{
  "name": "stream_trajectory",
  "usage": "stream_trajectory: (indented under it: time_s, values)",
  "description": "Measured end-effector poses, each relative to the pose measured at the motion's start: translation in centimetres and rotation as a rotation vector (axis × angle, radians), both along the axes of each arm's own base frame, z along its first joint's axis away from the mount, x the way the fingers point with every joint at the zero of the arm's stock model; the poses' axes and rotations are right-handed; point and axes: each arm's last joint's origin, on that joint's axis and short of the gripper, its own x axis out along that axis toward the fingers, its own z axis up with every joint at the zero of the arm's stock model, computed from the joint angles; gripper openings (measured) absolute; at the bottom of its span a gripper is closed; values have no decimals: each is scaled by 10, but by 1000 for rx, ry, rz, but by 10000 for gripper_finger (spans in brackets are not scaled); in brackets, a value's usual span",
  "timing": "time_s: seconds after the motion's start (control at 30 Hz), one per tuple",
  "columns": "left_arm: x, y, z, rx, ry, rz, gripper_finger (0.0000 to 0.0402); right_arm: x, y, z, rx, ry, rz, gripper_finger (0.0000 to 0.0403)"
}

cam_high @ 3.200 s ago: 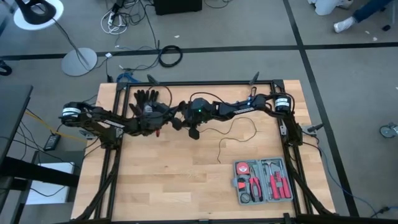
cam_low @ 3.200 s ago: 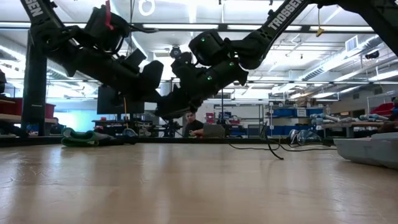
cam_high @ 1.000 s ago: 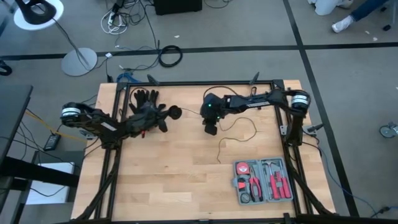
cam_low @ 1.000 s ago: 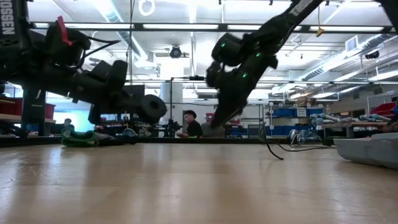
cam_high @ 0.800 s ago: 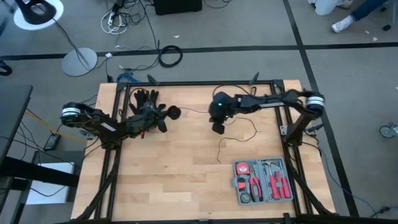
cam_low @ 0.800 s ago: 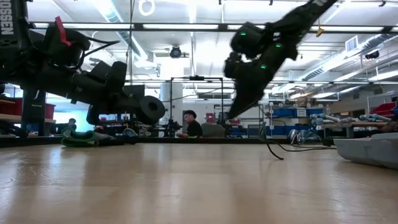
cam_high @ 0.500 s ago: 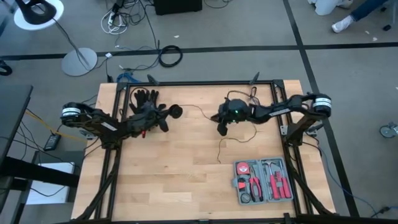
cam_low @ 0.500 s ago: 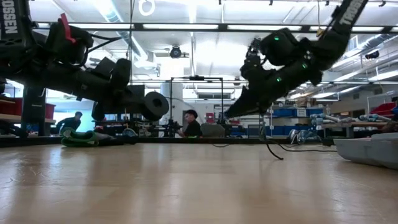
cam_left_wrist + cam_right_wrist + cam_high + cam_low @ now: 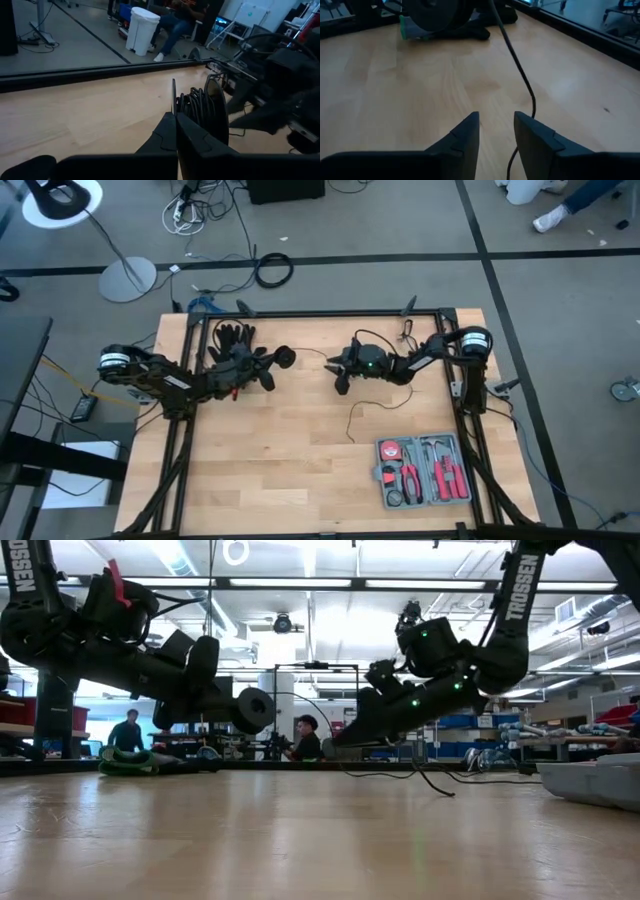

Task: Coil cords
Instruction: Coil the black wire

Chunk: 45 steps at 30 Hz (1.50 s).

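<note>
From the high view, my left end effector (image 9: 268,372) is near the far edge of the counter (image 9: 280,470), beside a black glove (image 9: 232,335), and it is closed on the small round disc (image 9: 284,357). The cord (image 9: 372,402) runs from this disc toward my right end effector (image 9: 340,376) and then lies loose in a curve on the wood, near a grey tool case (image 9: 424,470). I judge most of the coiling is done.

In the low view the disc (image 9: 254,710) is held above the counter, and my arm carries the white word TROSSEN (image 9: 520,588).

The left wrist view shows several turns of wire already on the disc (image 9: 200,107).

In the right wrist view my right fingers (image 9: 462,137) stand apart, holding nothing; the cord (image 9: 517,65) passes just beside them.
</note>
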Motion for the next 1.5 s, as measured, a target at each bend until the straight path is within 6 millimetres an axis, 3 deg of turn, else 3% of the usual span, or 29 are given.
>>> stream_trajectory:
  time_s: [0.53,0.73,0.87,1.1,1.5]
  values:
    - [0,0,0,0,3,0,0,-1,-10,0,-158,76,-84,121]
    - [0,0,0,0,0,0,0,-1,-11,-2,-128,92,-95,121]
    - [0,0,0,0,-3,0,0,5,-18,-1,1,119,-163,121]
    - [0,0,0,0,-4,1,0,14,-23,5,-30,172,-227,121]
    - [0,0,0,0,-5,1,0,16,-18,4,18,171,-115,121]
